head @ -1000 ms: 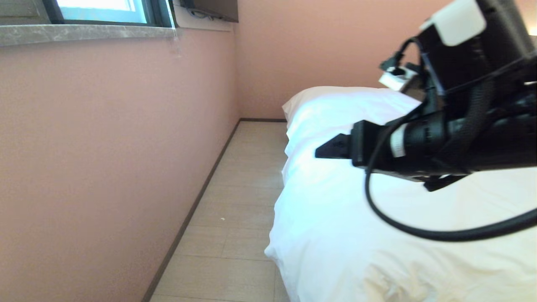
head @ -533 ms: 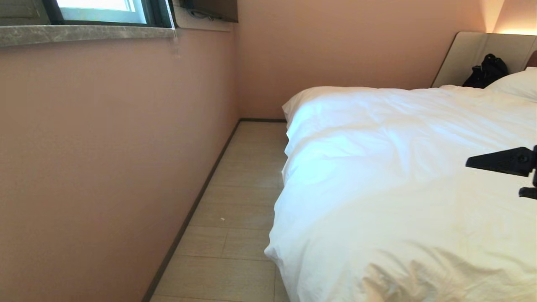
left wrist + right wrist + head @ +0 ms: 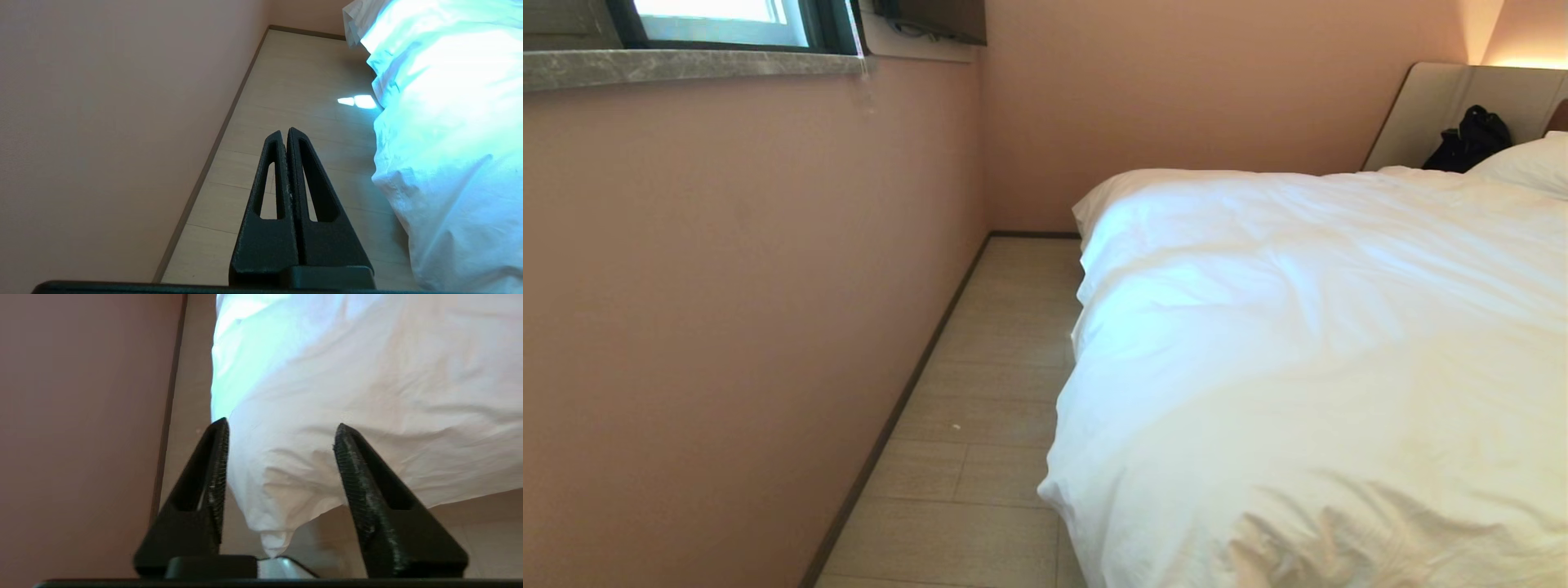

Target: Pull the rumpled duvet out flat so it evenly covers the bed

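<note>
- Pink walls (image 3: 727,286) meet at a corner.
- A window (image 3: 719,16) sits above a grey stone sill (image 3: 686,65).
- Pale wood-plank floor (image 3: 980,425) with dark skirting (image 3: 890,416).
- Warm lamp glow (image 3: 1527,49) upper right.

Duvet (image 3: 1307,343) right of floor (image 3: 988,425)

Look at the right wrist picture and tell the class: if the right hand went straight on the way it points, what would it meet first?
Most likely the puffy white fabric duvet: its hanging corner fills the space ahead of the right hand, whose fingers stand apart. How far off it lies is unclear.
</note>
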### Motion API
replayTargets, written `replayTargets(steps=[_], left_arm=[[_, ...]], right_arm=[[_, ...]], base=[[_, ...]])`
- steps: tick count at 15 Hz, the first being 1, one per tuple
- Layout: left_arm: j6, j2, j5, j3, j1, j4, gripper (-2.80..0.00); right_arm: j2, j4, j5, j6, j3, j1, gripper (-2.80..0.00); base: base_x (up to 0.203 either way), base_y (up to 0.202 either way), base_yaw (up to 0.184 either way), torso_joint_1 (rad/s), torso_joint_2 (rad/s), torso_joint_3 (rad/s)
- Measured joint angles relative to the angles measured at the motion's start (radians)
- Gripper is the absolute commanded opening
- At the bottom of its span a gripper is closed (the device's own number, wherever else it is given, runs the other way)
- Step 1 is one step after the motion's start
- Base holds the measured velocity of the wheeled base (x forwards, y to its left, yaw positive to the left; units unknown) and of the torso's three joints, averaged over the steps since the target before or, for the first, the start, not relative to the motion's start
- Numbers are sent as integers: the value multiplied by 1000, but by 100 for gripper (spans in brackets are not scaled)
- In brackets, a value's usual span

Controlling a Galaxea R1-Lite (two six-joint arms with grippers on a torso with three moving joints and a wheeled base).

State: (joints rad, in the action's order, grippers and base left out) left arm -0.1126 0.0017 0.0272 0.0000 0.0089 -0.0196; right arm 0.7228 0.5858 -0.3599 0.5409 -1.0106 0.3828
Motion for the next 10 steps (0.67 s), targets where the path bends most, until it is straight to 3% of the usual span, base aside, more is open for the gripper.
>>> replayTargets(steps=[5, 10], left_arm=[[0, 0, 0, 0, 0, -1, -280], [0, 0, 0, 0, 0, -1, -280]], right_arm=[[-171, 2, -150, -98, 42, -21, -280], [-260, -2, -360, -118, 37, -198, -280]], base=[[0, 0, 0, 0, 0, 0], [0, 0, 0, 0, 0, 0]])
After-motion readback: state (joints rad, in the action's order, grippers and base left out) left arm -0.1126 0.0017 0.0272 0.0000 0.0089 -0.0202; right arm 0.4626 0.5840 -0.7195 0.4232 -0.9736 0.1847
